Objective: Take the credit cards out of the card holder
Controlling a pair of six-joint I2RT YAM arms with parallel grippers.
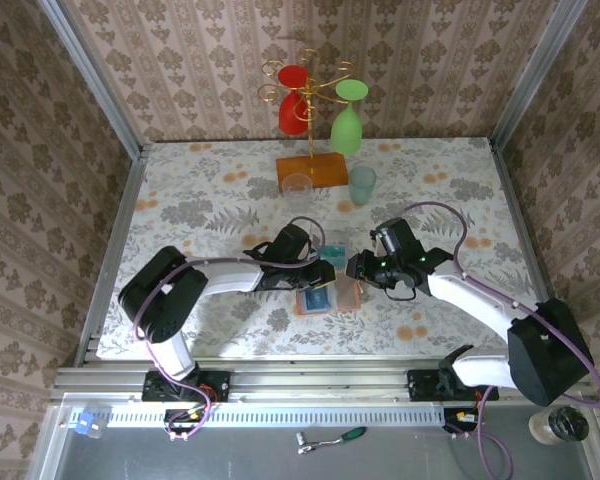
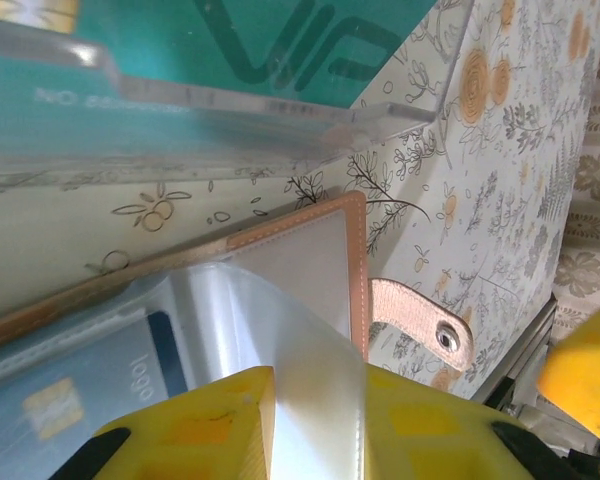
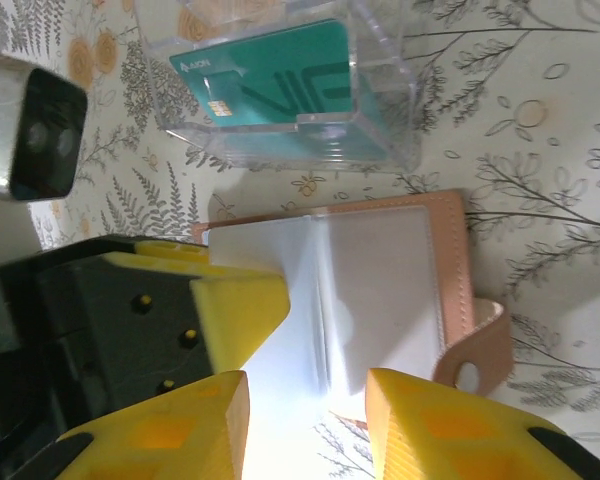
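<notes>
Salmon-brown and spread open like a book, the card holder (image 1: pixel 348 296) lies on the flowered surface (image 1: pixel 200 200) near the middle, between my two arms. My left gripper (image 2: pixel 318 388) is down on its left half. A clear sleeve (image 2: pixel 280 330) of the holder curls up and runs between the yellow fingers, which stand slightly apart, and I cannot tell whether they actually pinch it. Under that plastic I see a blue card (image 2: pixel 75 400) sitting in its pocket. My right gripper (image 3: pixel 308 385) hovers at the holder's right half, its fingers apart over a page washed white by glare. The holder's snap strap (image 3: pixel 478 350) sticks out past the right cover and lies on the surface. Just beyond the holder stands a clear box (image 3: pixel 405 120) with a teal card (image 3: pixel 280 85) lying inside; I cannot tell whether box and holder touch. Well back on the surface is an orange rack base (image 1: pixel 310 168), with a red glass (image 1: pixel 294 100) and a green glass (image 1: pixel 346 125) hanging above it.
</notes>
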